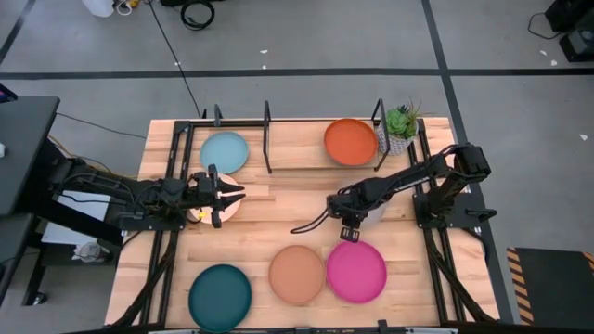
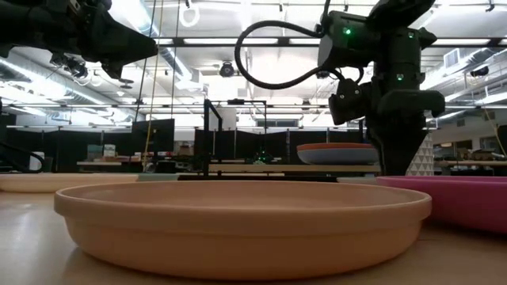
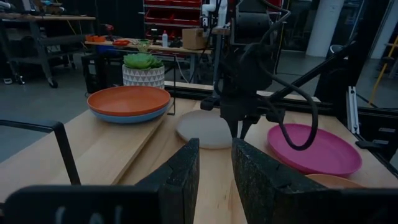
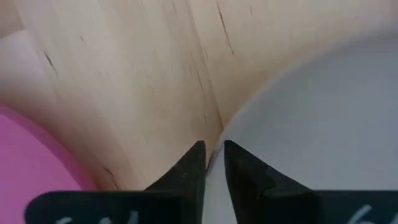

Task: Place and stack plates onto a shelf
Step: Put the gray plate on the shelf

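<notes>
Hovering right gripper, nearly closed, apparently pinching grey plate rim.

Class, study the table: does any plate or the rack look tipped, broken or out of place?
Nothing stands out. The round orange plate lies flat in the black metal-rod shelf, the round pink plate and round teal plate lie flat on the wooden table.

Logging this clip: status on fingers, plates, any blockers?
Right gripper low, fingers nearly shut at grey plate rim. Left gripper mid-table, left side. Orange plate on blue one on shelf. Nothing blocking.
</notes>
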### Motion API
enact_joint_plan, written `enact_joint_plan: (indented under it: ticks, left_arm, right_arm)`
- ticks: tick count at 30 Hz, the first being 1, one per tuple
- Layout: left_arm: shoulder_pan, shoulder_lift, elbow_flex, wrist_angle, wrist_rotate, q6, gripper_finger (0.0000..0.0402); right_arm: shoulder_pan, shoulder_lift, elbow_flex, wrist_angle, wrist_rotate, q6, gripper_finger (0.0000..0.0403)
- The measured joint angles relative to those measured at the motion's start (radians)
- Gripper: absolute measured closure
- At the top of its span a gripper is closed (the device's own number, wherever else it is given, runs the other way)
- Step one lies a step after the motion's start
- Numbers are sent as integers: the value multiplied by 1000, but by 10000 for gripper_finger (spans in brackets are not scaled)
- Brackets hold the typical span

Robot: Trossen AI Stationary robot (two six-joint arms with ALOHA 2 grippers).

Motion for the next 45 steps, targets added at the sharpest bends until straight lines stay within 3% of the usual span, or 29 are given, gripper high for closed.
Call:
enact_joint_plan:
  ticks: [6, 12, 19, 24, 29, 37, 45]
  left_arm:
    - [0, 0, 0, 0, 0, 5, 301]
    - [0, 0, 0, 0, 0, 24, 301]
    - [0, 0, 0, 0, 0, 24, 301]
    - [0, 0, 0, 0, 0, 24, 301]
    - [0, 0, 0, -2, 0, 24, 301]
    - [0, 0, -1, 8, 0, 24, 301]
    - [0, 0, -1, 47, -2, 26, 301]
  right_arm:
    - [-1, 0, 3, 7, -28, -90, 389]
    - [-1, 0, 35, 10, -39, -264, 390]
    - [22, 0, 124, 3, -82, -592, 390]
    - [45, 0, 194, 3, -17, -820, 390]
    - [51, 0, 250, 1, 115, -954, 390]
    - [-79, 0, 276, 73, 171, -1004, 390]
    - [-239, 113, 381, 93, 109, -1062, 390]
